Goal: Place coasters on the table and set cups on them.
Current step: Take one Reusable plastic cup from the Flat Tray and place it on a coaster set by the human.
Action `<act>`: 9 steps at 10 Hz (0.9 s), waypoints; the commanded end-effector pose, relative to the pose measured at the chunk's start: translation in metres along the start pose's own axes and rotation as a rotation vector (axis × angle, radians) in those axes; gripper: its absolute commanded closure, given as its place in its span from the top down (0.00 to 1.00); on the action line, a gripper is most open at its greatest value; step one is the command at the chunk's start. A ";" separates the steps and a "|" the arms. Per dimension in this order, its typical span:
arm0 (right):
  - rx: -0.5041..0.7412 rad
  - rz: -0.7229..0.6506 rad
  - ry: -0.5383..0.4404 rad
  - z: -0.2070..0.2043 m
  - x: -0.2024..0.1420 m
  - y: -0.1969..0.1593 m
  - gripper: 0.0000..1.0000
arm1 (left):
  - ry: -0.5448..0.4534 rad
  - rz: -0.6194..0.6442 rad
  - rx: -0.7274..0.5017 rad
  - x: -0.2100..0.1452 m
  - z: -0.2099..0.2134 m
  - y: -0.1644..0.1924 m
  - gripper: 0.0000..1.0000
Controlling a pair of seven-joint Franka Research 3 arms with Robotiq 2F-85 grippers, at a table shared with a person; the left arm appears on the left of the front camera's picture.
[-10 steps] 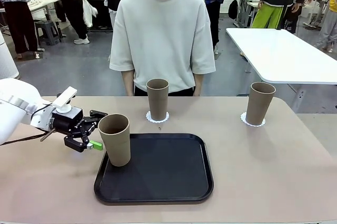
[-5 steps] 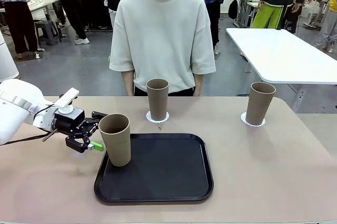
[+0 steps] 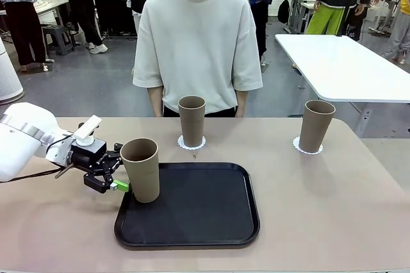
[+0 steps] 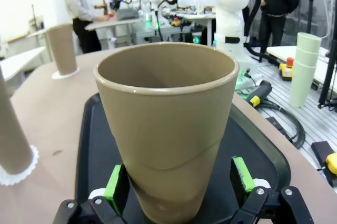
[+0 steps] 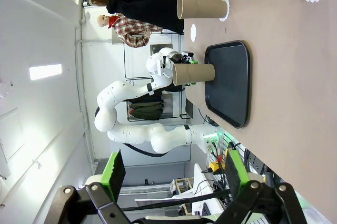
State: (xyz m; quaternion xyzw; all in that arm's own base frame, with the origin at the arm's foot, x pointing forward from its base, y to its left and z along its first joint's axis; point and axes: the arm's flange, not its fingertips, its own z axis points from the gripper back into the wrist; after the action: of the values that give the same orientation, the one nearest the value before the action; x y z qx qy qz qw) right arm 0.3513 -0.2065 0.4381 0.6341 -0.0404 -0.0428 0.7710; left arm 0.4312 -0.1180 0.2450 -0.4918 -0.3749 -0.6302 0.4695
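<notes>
A tan cup (image 3: pixel 141 170) stands upright at the left edge of the black tray (image 3: pixel 192 212). My left gripper (image 3: pixel 119 170) is open, with a finger on each side of this cup's (image 4: pixel 168 129) lower half, green pads (image 4: pixel 116 187) close beside its wall. Two more cups stand on white lacy coasters on the table (image 3: pixel 333 209): one cup (image 3: pixel 191 121) on a coaster (image 3: pixel 191 143) in front of the person, another cup (image 3: pixel 316 125) on a coaster (image 3: pixel 306 147) at the far right. A bare coaster (image 5: pixel 193 32) lies on the table. My right gripper (image 5: pixel 175 171) hangs open and empty, off the table.
A person in a pale shirt (image 3: pixel 195 42) stands at the far edge, hands out of view. A glossy white table (image 3: pixel 346 65) stands behind on the right. The left arm (image 3: pixel 25 145) lies low over the table's left side.
My left gripper has slid right and slightly down towards the tray, so its open fingers now flank the cup. The cups and the person have not moved.
</notes>
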 end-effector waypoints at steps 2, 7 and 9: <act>0.010 0.013 0.002 0.000 -0.001 -0.001 1.00 | 0.008 -0.051 -0.003 -0.002 -0.007 0.000 1.00; 0.010 0.013 0.002 0.000 -0.001 -0.001 1.00 | 0.010 -0.050 -0.012 -0.006 -0.012 0.009 1.00; 0.010 0.013 0.002 0.000 -0.001 -0.001 1.00 | 0.015 -0.048 -0.011 -0.007 -0.014 0.016 1.00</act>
State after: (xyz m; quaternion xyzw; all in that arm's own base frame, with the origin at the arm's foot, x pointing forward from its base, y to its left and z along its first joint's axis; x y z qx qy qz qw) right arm 0.3513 -0.2065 0.4381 0.6342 -0.0404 -0.0428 0.7710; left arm 0.4392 -0.1284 0.2403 -0.4922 -0.3700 -0.6368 0.4641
